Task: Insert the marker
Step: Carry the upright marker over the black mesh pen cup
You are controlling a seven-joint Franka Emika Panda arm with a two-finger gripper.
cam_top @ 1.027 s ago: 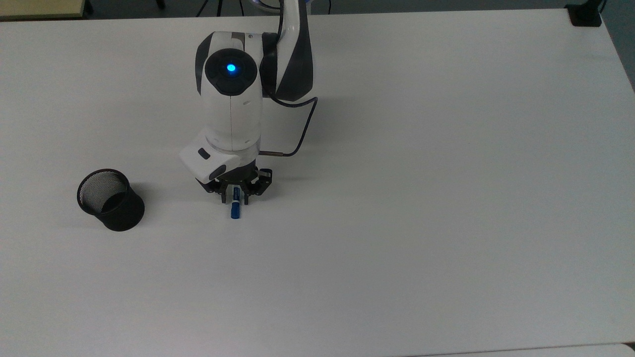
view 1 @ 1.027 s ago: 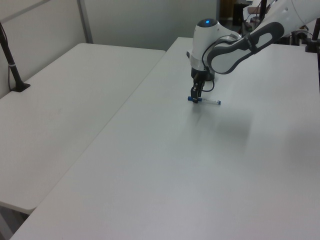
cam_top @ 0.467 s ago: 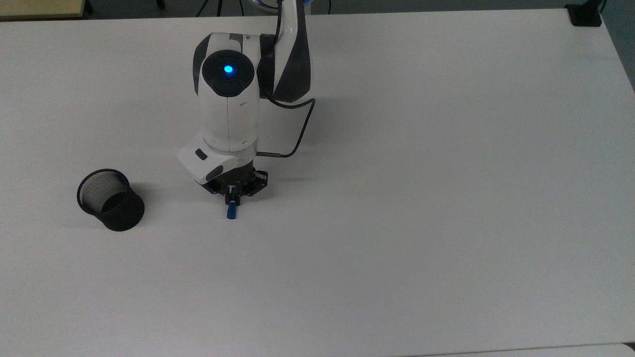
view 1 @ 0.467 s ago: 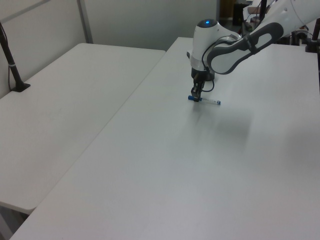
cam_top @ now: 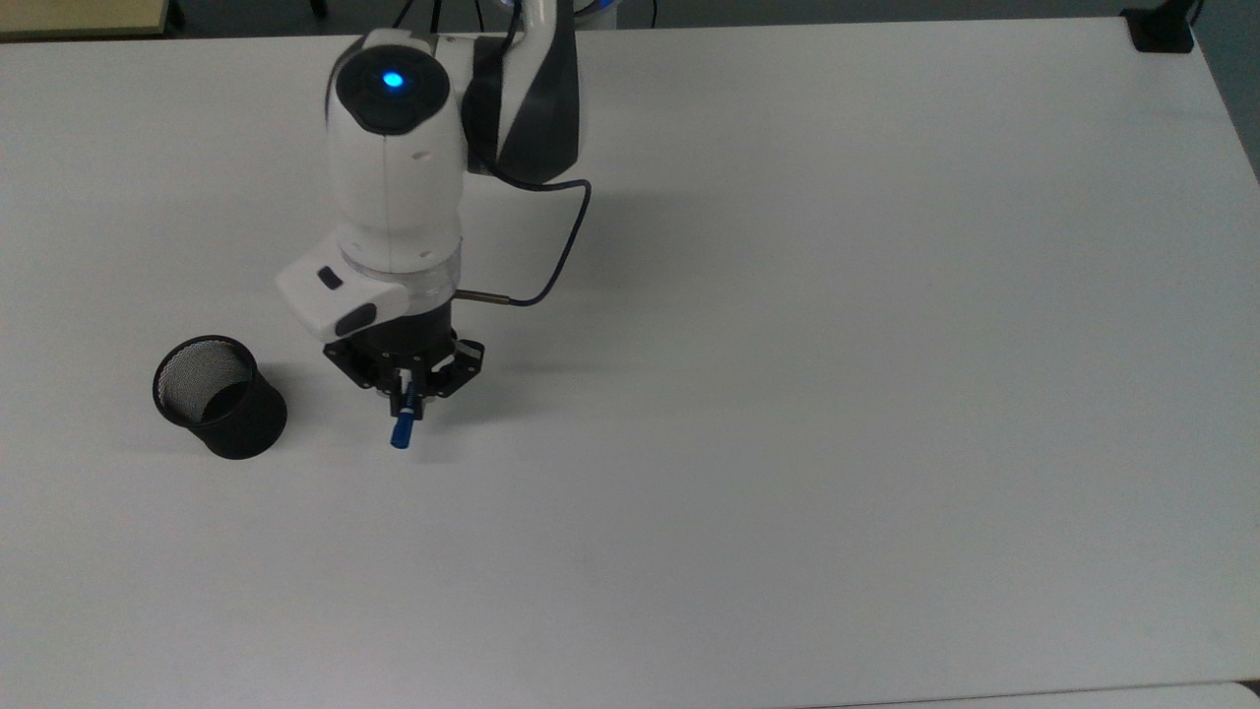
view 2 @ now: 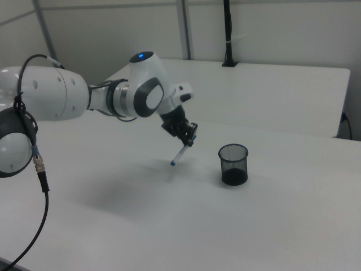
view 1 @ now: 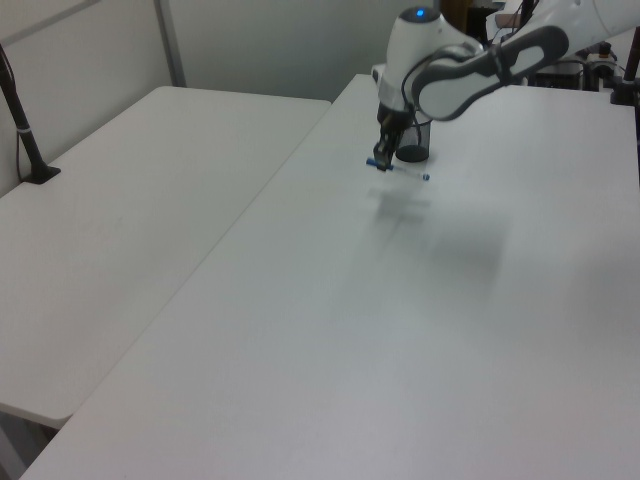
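My gripper (cam_top: 409,394) is shut on the marker (cam_top: 402,430), whose blue cap sticks out toward the top view's bottom. In the right view the marker (view 2: 179,153) hangs tilted from the gripper (view 2: 189,141), clear of the table, blue tip lowest. In the left view the marker (view 1: 400,170) lies nearly level in the gripper (view 1: 382,160) above its shadow. The black mesh cup (cam_top: 219,396) stands upright to the top view's left of the gripper, apart from it. The cup (view 2: 233,164) is at the right view's right of the marker, and the cup (view 1: 412,141) is clear of the arm.
A white table (cam_top: 787,443) spreads wide toward the top view's right. A second table (view 1: 120,220) adjoins on the left view's left, with a black clamped post (view 1: 25,125). A dark cable (cam_top: 551,266) loops off the wrist.
The fingers closed on the marker. The arm then rose and moved toward the top view's left, nearer the cup, carrying the marker off the table.
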